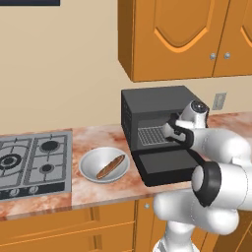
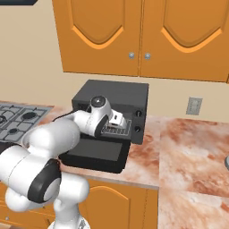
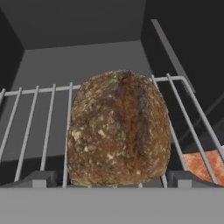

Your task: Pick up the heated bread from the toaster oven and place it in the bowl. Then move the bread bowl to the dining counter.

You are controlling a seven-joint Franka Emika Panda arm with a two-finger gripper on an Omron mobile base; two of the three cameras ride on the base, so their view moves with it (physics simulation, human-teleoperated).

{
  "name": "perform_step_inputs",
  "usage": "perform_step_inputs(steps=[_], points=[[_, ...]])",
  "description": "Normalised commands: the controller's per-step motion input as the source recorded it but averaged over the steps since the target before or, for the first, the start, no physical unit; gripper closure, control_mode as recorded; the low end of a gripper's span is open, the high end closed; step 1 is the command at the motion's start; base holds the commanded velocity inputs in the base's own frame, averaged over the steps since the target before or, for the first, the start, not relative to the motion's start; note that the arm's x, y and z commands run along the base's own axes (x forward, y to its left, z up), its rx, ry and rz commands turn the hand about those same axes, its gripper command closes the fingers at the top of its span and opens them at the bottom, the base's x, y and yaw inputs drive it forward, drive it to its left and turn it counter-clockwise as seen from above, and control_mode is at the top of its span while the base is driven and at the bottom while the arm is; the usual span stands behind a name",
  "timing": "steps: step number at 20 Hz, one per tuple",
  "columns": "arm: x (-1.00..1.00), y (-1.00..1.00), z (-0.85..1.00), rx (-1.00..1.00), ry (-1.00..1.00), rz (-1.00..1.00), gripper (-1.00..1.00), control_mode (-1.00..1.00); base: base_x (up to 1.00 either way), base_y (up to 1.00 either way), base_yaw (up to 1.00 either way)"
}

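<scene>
Black boxy toaster oven (image 1: 147, 101) stands on the reddish marbled stone surface (image 1: 98, 189), drop-down door (image 1: 165, 165) folded flat toward the robot. Wire rack (image 3: 39, 127) visible inside the dark cavity.

Heated bread, a dark brown roundish lump with a speckled crust (image 3: 119, 129), sits on the rack near its front edge, upright, close in front of the hand camera. The rack's wires show on both sides of it and its rear bar runs behind the lump.

Pincer (image 3: 111, 178) is at the oven mouth, above the lowered door, pointing into the cavity. Jaws released, spread wide: one dark fingertip (image 3: 37, 178) shows low to one side of the bread and the other low to the opposite side, so the lump lies between them. Whether either tip touches the crust cannot be told. In the base views the hand (image 1: 173, 130) hides the bread.

Shallow round grey metallic bowl (image 1: 88, 165) rests on the surface between the oven door and the grey gas hob (image 1: 34, 162), just beside the door. A long thin tan bread stick (image 1: 110, 166) lies slanted inside the bowl.

Orange wooden wall cabinets (image 1: 172, 39) hang above the oven.
</scene>
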Motion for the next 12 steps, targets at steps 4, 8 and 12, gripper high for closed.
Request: perform_step_inputs(steps=[4, 8, 12], points=[[0.07, 0.00, -0.17, -0.04, 0.00, 0.00, -1.00, -1.00, 0.00, 0.00, 0.00], [0.02, 0.00, -0.05, -0.04, -0.02, 0.00, -1.00, -1.00, 0.00, 0.00, 0.00], [0.00, 0.00, 0.00, 0.00, -0.10, 0.00, 1.00, -1.00, 0.00, 0.00, 0.00]])
